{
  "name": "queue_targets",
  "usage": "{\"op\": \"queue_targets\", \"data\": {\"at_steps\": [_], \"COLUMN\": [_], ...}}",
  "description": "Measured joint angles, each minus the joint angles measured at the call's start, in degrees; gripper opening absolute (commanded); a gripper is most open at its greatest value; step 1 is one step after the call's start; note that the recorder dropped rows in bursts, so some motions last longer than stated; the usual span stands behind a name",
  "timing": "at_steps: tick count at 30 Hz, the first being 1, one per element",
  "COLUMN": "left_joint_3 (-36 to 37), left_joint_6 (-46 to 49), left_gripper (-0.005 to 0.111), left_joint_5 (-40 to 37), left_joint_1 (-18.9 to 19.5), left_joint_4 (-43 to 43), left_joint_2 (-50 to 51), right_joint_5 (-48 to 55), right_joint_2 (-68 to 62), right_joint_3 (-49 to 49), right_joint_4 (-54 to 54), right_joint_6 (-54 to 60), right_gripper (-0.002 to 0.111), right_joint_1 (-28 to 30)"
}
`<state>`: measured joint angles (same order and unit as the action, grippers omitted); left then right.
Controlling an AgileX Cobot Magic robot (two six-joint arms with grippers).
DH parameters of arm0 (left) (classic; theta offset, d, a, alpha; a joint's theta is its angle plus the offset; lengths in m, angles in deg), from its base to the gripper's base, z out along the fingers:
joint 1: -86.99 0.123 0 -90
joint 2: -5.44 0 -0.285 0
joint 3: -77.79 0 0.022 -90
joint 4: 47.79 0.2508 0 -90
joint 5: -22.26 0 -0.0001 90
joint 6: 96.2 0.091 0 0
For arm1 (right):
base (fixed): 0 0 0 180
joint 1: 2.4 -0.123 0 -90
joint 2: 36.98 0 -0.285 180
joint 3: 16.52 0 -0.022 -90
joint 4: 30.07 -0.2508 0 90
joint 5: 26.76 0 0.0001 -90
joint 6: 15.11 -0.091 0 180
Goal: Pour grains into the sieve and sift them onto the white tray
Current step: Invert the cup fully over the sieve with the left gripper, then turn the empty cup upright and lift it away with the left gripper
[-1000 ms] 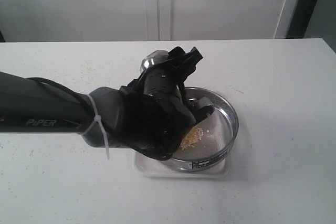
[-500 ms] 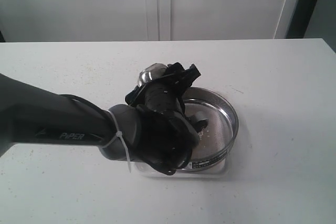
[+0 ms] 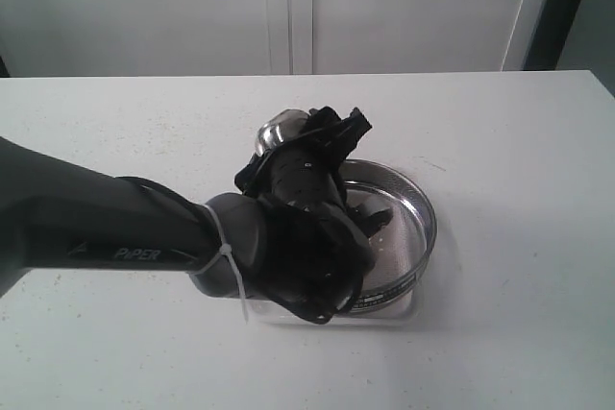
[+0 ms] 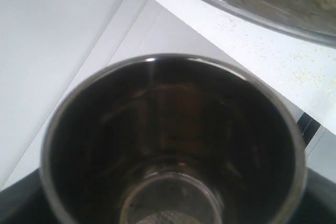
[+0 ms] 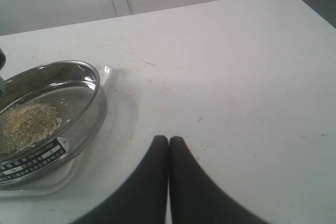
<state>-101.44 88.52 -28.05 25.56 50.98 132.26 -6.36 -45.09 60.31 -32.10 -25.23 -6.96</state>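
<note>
My left gripper (image 3: 319, 144) is shut on a small steel cup (image 3: 281, 130), held tipped over the sieve (image 3: 415, 206). The cup's dark inside (image 4: 173, 145) fills the left wrist view and hides most of the fingers; no grains show in it. The sieve rests on the white tray (image 3: 402, 311). A pile of yellow and pale grains (image 5: 27, 122) lies on the mesh inside the sieve (image 5: 98, 109), with a corner of the white tray (image 5: 107, 71) behind it. In the exterior view my left arm hides the pile. My right gripper (image 5: 168, 140) is shut on nothing, low over the table beside the tray.
Stray grains speckle the white table (image 5: 220, 77) around the tray. The sieve rim (image 4: 252, 4) passes close by the cup's mouth. White cabinet doors (image 3: 288, 7) stand behind the table. The right arm is out of the exterior view.
My left arm has swung further over the sieve and now covers the grain pile that showed a second ago. The right gripper's earlier position is not shown.
</note>
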Motion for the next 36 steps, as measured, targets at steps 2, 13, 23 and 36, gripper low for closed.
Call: {"op": "queue_targets", "data": {"at_steps": [2,13,23,36], "left_joint_3": [-0.9,-2.2,-2.3,-2.3], "left_joint_6": [-1.2,-13.1,-23.6,-29.5], "left_gripper": [0.000,0.000,0.000,0.000], "left_joint_5": [0.2,0.4,1.2,9.5], "left_joint_1": [0.0,0.0,0.0,0.0], "left_joint_4": [0.0,0.0,-0.8,-16.8], "left_joint_2": [0.0,0.0,-0.3,-8.4], "right_joint_5": [0.0,0.0,0.0,0.0], "right_joint_2": [0.0,0.0,0.0,0.0], "right_joint_3": [0.0,0.0,0.0,0.0], "right_joint_4": [0.0,0.0,0.0,0.0], "right_joint_6": [0.0,0.0,0.0,0.0], "right_gripper": [0.000,0.000,0.000,0.000], "right_joint_1": [0.0,0.0,0.0,0.0]}}
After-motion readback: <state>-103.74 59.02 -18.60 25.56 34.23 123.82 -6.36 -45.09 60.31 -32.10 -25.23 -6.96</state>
